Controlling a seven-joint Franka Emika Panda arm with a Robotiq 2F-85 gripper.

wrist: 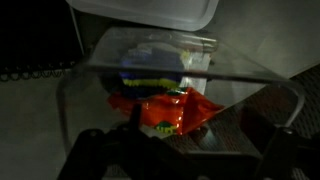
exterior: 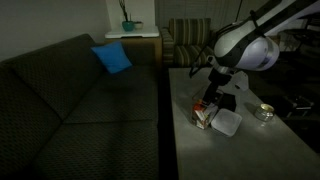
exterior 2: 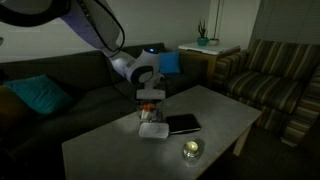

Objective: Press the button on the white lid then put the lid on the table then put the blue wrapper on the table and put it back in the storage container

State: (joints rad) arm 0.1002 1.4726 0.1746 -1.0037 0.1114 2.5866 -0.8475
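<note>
The storage container [wrist: 100, 70] is a clear box that stands uncovered on the table [exterior: 250, 150]. In the wrist view an orange-red wrapper [wrist: 165, 110] lies in it, with the blue wrapper [wrist: 148, 65] behind. My gripper [wrist: 190, 145] hangs open right above the box, its dark fingers [wrist: 95, 155] on either side of the orange wrapper, holding nothing. The white lid [exterior: 228, 123] lies flat on the table beside the container [exterior: 203, 115]. In an exterior view the lid [exterior 2: 153, 130] is in front of the container [exterior 2: 150, 110].
A flat black rectangular object [exterior 2: 183, 124] lies next to the lid. A small round candle in a glass holder [exterior 2: 190, 150] sits near the table's edge, also seen in an exterior view as the candle [exterior: 264, 112]. A dark sofa [exterior: 80, 100] with a blue cushion [exterior: 112, 58] runs along the table.
</note>
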